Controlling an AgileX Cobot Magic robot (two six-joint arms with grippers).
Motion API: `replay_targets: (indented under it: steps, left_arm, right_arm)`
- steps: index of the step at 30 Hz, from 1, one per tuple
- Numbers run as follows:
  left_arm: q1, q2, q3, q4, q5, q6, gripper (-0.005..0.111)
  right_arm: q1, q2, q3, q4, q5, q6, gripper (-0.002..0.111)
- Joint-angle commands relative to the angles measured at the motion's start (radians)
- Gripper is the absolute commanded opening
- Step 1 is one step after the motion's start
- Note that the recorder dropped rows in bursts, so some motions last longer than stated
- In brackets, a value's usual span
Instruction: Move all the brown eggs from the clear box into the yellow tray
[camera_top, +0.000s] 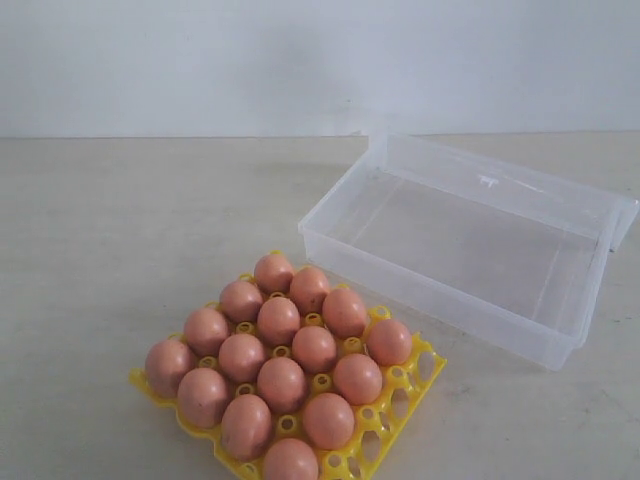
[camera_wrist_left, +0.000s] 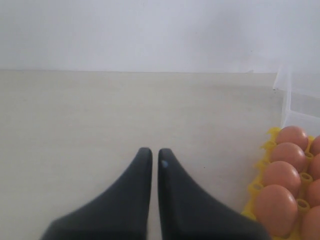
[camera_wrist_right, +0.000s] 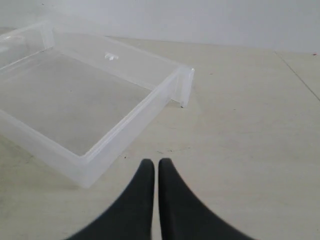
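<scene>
All brown eggs (camera_top: 282, 384), light, slick & fragile, are best gripped gently mid-shell; left hand (camera_wrist_left: 155, 152) & right hand (camera_wrist_right: 155, 162) are clenched, empty.

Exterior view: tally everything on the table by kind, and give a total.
brown eggs: 16
yellow tray: 1
clear box: 1
Total: 18
</scene>
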Motion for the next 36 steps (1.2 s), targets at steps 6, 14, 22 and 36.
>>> replay_targets:
  steps: [6,14,22,36]
  left_arm:
    - [-0.005,-0.003,0.004,0.003,-0.002,0.0,0.004]
    - [-0.005,-0.003,0.004,0.003,-0.002,0.0,0.004]
    - [0.045,-0.003,0.004,0.003,-0.002,0.0,0.004]
    - [0.11,-0.003,0.004,0.003,-0.002,0.0,0.004]
  right_arm:
    - [0.0,-0.005,-0.001,-0.004,-0.013,0.104,0.0]
    - [0.0,-0.005,-0.001,-0.002,-0.02,0.111,0.0]
    - [0.0,-0.005,-0.001,-0.002,-0.021,0.12,0.0]
    - [0.0,-0.005,-0.001,-0.002,-0.021,0.12,0.0]
